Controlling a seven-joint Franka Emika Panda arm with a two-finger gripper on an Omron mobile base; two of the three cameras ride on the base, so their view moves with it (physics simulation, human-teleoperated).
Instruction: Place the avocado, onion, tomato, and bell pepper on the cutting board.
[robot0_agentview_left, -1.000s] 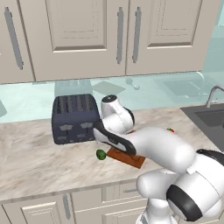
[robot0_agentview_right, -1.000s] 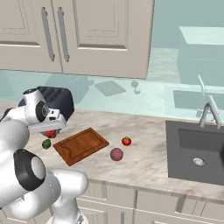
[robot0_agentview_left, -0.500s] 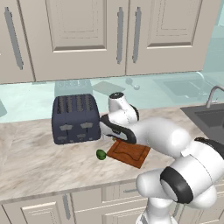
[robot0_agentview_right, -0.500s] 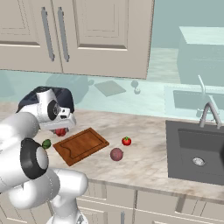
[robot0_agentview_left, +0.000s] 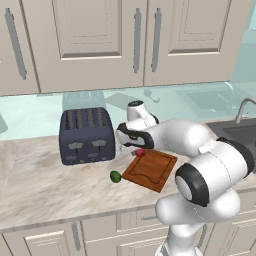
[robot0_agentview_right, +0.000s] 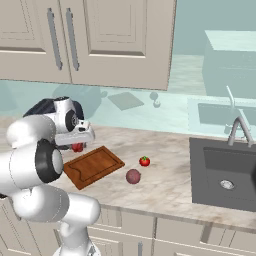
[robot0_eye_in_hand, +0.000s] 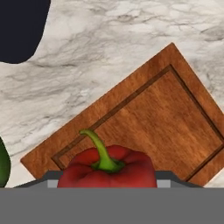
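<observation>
You see the gripper (robot0_agentview_left: 139, 151) grasping the bell pepper (robot0_eye_in_hand: 107, 169) above the cutting board (robot0_agentview_left: 151, 169), at its corner nearest the toaster (robot0_agentview_left: 86, 135). The avocado (robot0_agentview_left: 115, 176) lies just beside the board, on the toaster's side; the tomato (robot0_agentview_right: 144, 161) and onion (robot0_agentview_right: 132, 176) lie beyond the opposite edge.

red bell pepper (robot0_eye_in_hand: 107, 171), reddish-brown cutting board (robot0_eye_in_hand: 157, 118), dark-green avocado (robot0_agentview_left: 115, 176), mauve onion (robot0_agentview_right: 133, 176), navy toaster (robot0_agentview_left: 86, 135).
</observation>
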